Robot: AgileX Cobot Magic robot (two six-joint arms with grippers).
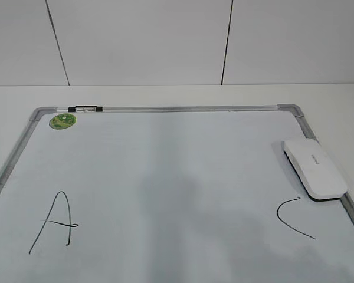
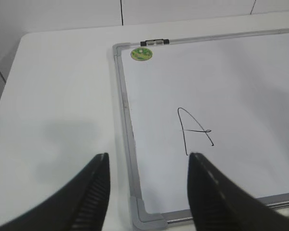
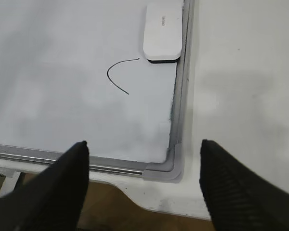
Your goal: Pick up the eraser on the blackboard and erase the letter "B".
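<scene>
The blackboard (image 1: pixel 165 153) is a white dry-erase board with a grey frame, lying flat on the white table. The white eraser (image 1: pixel 314 169) lies on the board at its right edge, just above a black "C" (image 1: pixel 292 217). A black "A" (image 1: pixel 54 223) is at the lower left. No letter "B" shows; the board's middle is only faintly smudged grey. My left gripper (image 2: pixel 148 159) is open and empty above the board's (image 2: pixel 231 82) near-left corner. My right gripper (image 3: pixel 143 144) is open and empty above the board's (image 3: pixel 48 96) near-right corner, well short of the eraser (image 3: pixel 163 32). Neither gripper shows in the exterior view.
A round green sticker (image 1: pixel 63 121) sits at the board's far-left corner, beside a small black-and-white clip (image 1: pixel 86 108) on the top frame. A tiled white wall stands behind the table. In the right wrist view the table's front edge (image 3: pixel 149 199) ends just below the board.
</scene>
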